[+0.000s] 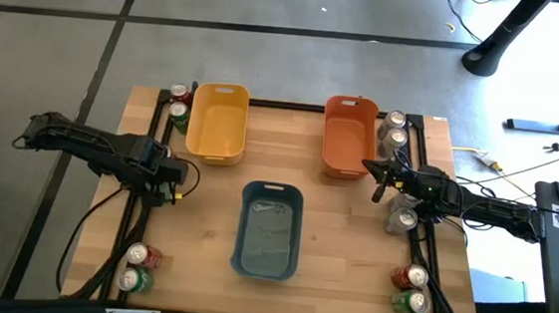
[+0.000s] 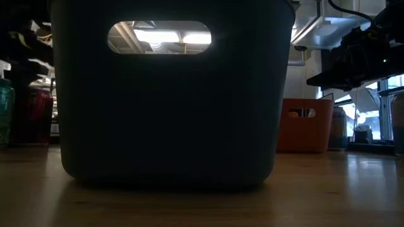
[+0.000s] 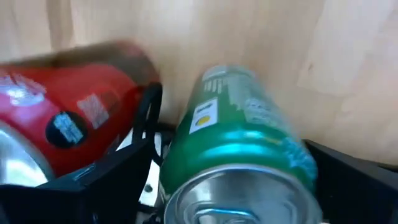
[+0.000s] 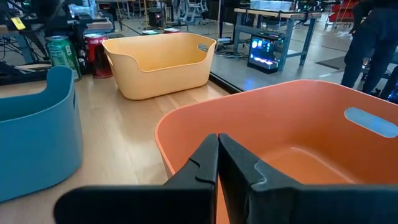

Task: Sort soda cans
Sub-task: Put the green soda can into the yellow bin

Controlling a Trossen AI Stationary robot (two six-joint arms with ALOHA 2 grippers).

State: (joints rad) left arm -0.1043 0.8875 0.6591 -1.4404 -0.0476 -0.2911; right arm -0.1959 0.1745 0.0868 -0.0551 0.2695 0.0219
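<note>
The left gripper (image 1: 174, 175) near the left edge hovers open by a green can (image 3: 239, 149), with a red can (image 3: 68, 118) just beside it. The right gripper (image 4: 217, 163), fingers clenched on nothing, hangs beside the orange bin (image 1: 349, 134) toward the right edge

A robotics lab or workshop: beyond the wooden desk (image 4: 134, 134) stand metal workbenches (image 4: 273, 25) carrying lit computer hardware (image 4: 264, 51), on a grey concrete floor (image 1: 297, 63) with loose cables (image 1: 518, 170) beside the desk.
</note>
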